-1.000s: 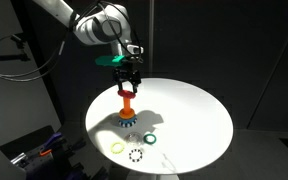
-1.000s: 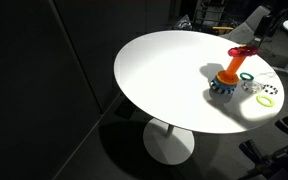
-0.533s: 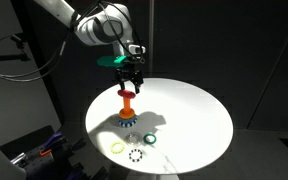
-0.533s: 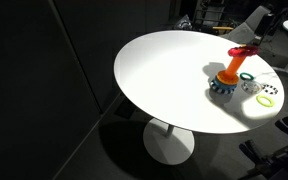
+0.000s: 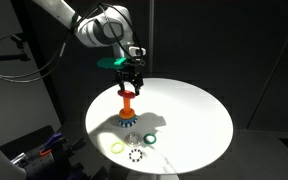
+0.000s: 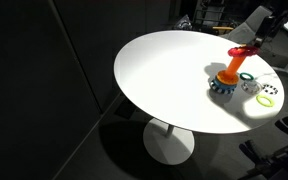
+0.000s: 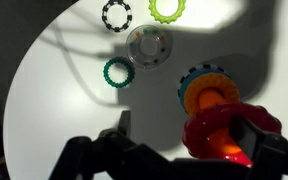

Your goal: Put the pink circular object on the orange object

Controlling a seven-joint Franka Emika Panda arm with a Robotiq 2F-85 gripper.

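**Two outside cameras set well back, one wrist camera close overhead**

In an exterior view the camera stands back from the round white desk point(image 5: 189, 115), a little above its top. The arm point(image 5: 94, 28) comes in from the upper left, and the orange object point(image 5: 127, 103) stands on the desk's left part. In an exterior view set higher, the desk point(image 6: 164, 70) fills the middle and the orange object point(image 6: 234, 68) sits far right. The wrist view looks straight down from close above, with the tool point(image 7: 181, 140) entering at the bottom edge. All three views share the orange object point(image 7: 209, 100) and the loose rings point(image 7: 136, 45) beside it.
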